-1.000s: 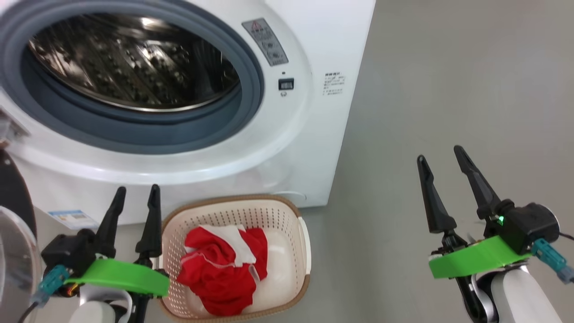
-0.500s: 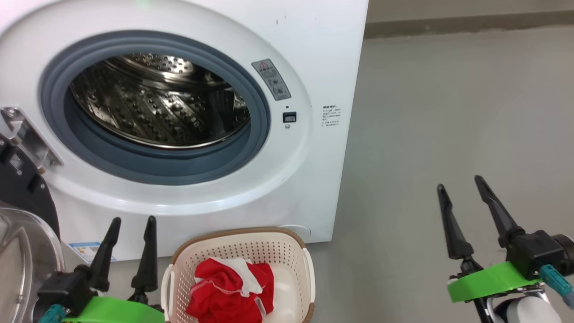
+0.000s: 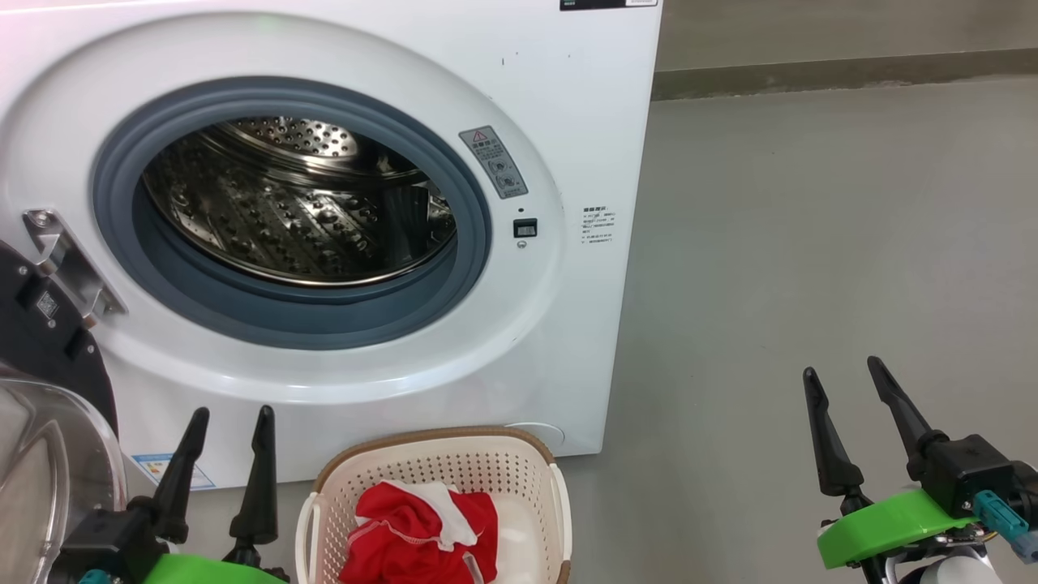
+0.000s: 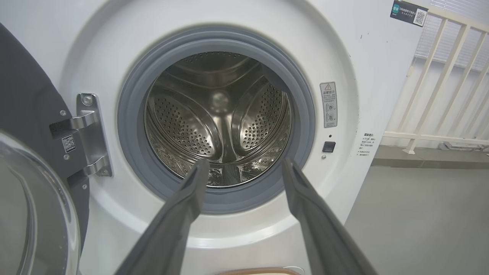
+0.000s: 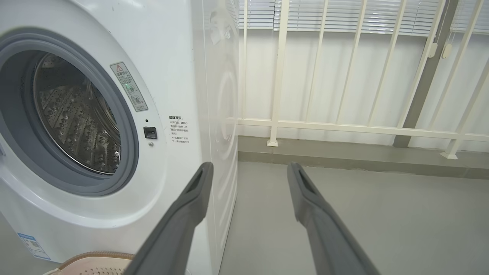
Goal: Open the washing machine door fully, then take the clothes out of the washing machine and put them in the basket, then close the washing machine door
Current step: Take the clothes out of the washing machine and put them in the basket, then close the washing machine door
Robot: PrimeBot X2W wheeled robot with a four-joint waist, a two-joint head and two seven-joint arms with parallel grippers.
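Below washer (image 3: 568,122), crumpled red/white clothes (image 3: 405,542) lie in cream basket (image 3: 454,467); L tool (image 3: 231,414), R tool (image 3: 842,369) both spread.

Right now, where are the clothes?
In the head view, the clothes lie inside the basket at bottom centre, before the washing machine and right of the left gripper.

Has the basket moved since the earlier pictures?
No. The basket stays at the same spot before the washing machine; the whole view has shifted down instead.
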